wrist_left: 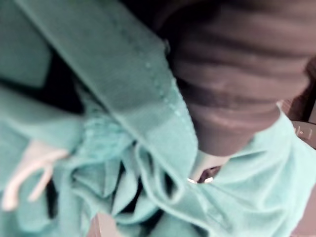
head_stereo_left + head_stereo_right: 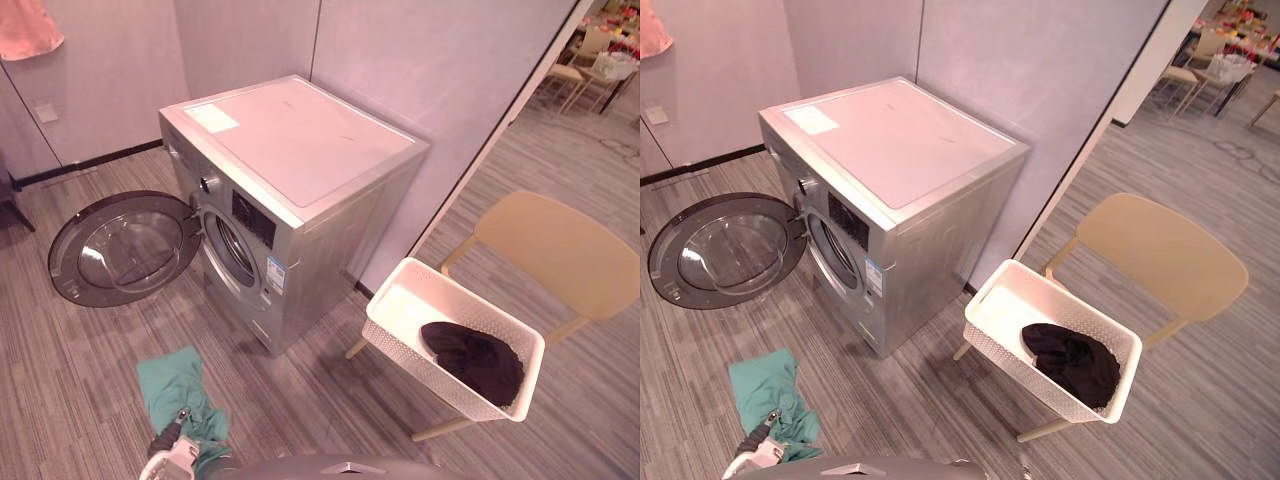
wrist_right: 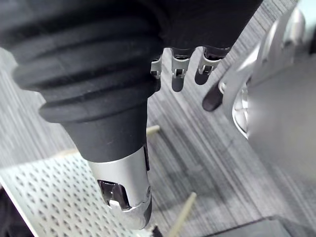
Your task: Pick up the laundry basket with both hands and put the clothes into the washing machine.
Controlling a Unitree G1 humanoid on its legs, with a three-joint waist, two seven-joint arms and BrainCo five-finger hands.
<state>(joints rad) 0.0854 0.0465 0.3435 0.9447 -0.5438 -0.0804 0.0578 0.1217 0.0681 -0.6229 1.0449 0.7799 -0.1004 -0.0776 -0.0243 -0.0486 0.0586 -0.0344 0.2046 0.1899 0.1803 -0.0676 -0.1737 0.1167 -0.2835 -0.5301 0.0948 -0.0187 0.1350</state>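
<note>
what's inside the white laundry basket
Inside the laundry basket, one dark garment lies bunched at its right end; the rest of the floor is bare white. Anything beneath the garment is covered and cannot be seen.

The washer (image 2: 290, 190) stands mid-scene against the far wall (image 2: 420, 60), its door (image 2: 125, 248) swung open to the left. To its right a basket (image 2: 415, 305) rests on a chair (image 2: 560, 255), with a garment (image 2: 475, 362) in its right end. A cloth (image 2: 175, 385) is near left, before the door.
</note>
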